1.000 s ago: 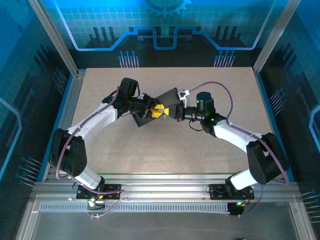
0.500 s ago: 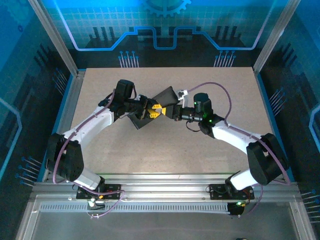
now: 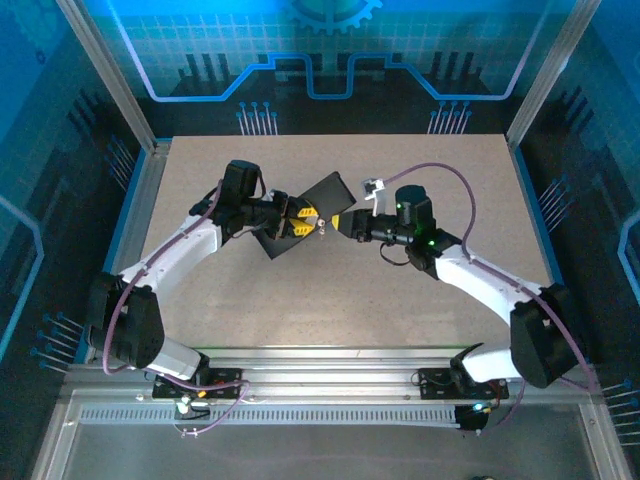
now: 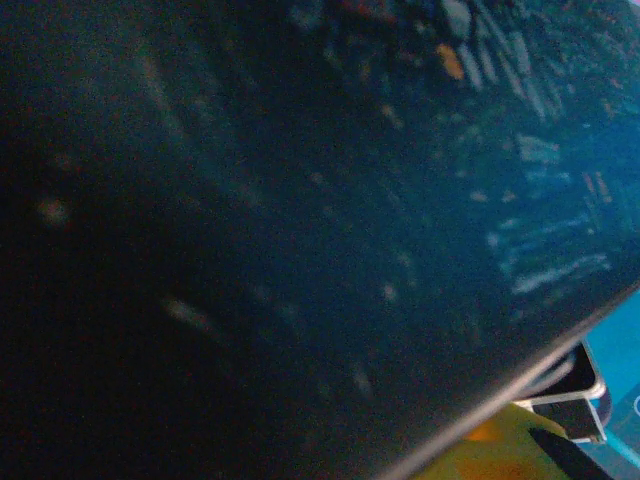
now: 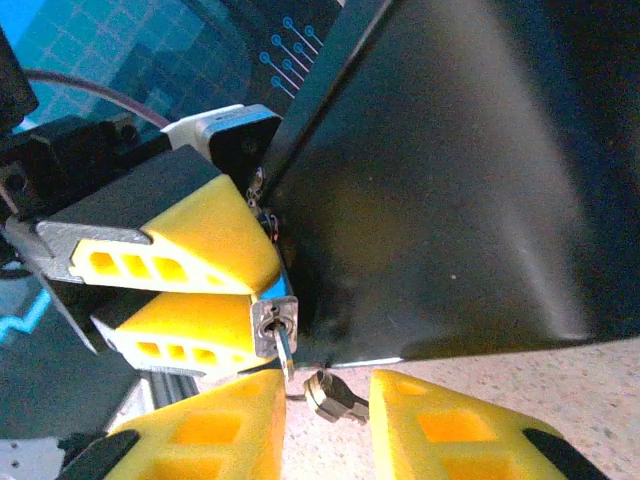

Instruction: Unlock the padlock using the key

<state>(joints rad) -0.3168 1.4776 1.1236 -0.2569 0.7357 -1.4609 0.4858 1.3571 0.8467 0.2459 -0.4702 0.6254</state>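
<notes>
the key (image 5: 285, 352) sticks from the padlock (image 5: 272, 325), pinched at the tips of my left gripper (image 5: 265, 298), fingers nearly closed. my right gripper (image 5: 328, 388) is slightly open, gripping nothing, straddling the key ring (image 5: 332, 398). the dark box (image 5: 450, 200) stands just behind.

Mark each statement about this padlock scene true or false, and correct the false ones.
1. The left end effector grips a small silvery padlock. True.
2. The table is bright green. False: it is a pale speckled beige.
3. Both end effectors sit beside a dark box. True.
4. The fingers of the right end effector are pressed together. False: they stand apart, with the small silvery key between them.
5. The box has its lid shut. False: the lid stands raised.
</notes>
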